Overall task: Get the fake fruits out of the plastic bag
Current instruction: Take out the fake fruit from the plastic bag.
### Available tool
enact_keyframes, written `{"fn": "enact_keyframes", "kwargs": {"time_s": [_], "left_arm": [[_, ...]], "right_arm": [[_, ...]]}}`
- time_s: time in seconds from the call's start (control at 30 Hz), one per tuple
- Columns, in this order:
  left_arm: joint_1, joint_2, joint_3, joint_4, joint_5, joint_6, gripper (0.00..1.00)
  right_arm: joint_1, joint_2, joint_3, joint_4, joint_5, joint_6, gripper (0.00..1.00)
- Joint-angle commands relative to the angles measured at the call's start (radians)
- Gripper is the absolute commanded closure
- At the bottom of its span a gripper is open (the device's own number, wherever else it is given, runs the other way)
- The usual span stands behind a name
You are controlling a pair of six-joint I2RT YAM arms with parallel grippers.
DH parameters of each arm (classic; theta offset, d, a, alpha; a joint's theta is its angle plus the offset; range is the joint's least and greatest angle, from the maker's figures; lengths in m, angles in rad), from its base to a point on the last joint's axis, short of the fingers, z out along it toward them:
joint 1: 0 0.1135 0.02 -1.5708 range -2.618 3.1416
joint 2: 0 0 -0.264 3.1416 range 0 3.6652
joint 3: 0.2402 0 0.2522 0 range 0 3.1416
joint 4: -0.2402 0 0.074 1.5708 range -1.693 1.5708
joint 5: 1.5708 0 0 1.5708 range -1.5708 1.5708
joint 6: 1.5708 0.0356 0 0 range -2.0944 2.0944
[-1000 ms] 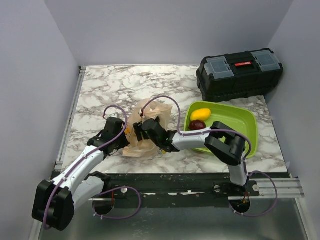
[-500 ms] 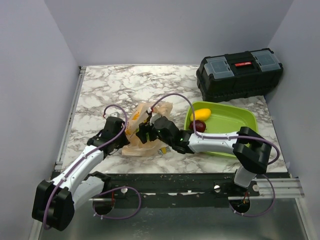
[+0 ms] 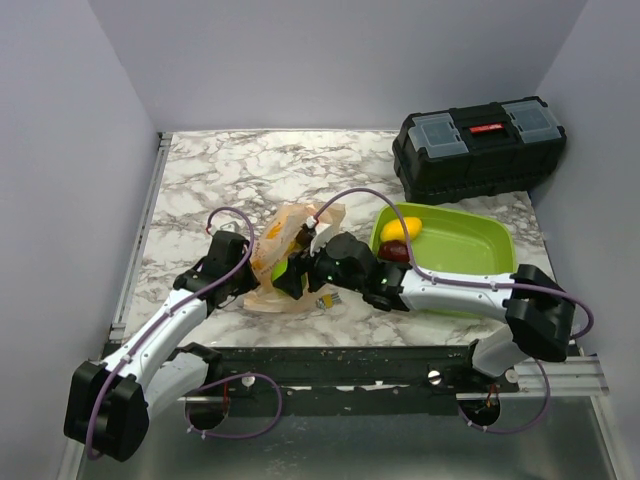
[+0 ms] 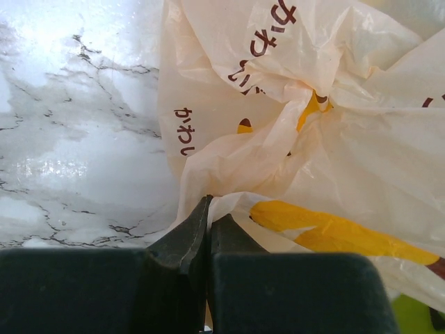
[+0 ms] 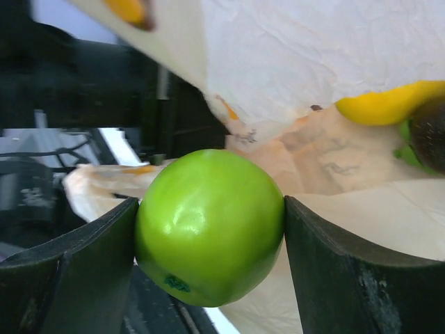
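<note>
Holding entry: round glossy green toy apple point(image 5: 208, 233), judged light, hard and slippery; right gripper point(image 5: 208, 207) clamps its widest girth, at 7 o'clock of the crinkly translucent peach plastic bag point(image 4: 313, 139). Left gripper point(image 4: 208, 219), fingers pressed together, pinches the flimsy bag film.

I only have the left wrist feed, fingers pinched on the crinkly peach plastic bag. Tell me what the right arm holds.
Observer: The right gripper is shut on a glossy round green apple, against the plastic bag.
Operator: Report what's already out.
Observer: A yellow oval fruit and a dark round fruit lie in the lime-green rectangular tray.
Operator: Check the table by the bag.
Observer: A tiny yellow-and-grey clip lies on the marble table, by the bag's near edge.
</note>
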Motion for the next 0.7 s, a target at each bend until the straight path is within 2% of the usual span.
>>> {"fn": "enact_keyframes", "kwargs": {"time_s": [0.0, 0.1, 0.4, 0.57, 0.67], "left_arm": [[0.006, 0.006, 0.034, -0.015, 0.005, 0.004, 0.99], [0.006, 0.002, 0.033, -0.012, 0.003, 0.007, 0.99], [0.006, -0.033, 0.067, -0.044, -0.039, 0.026, 0.99], [0.006, -0.042, 0.093, -0.046, -0.067, 0.047, 0.99], [0.006, -0.033, 0.096, -0.046, -0.079, 0.05, 0.99]], "right_arm": [[-0.001, -0.07, 0.016, 0.06, -0.102, 0.066, 0.86], [-0.004, -0.063, 0.04, 0.096, -0.145, 0.119, 0.86], [-0.034, 0.022, 0.09, 0.197, -0.465, 0.251, 0.9], [-0.048, 0.006, 0.079, 0.225, -0.614, 0.281, 0.91], [-0.047, -0.039, 0.076, 0.229, -0.641, 0.274, 0.91]]}}
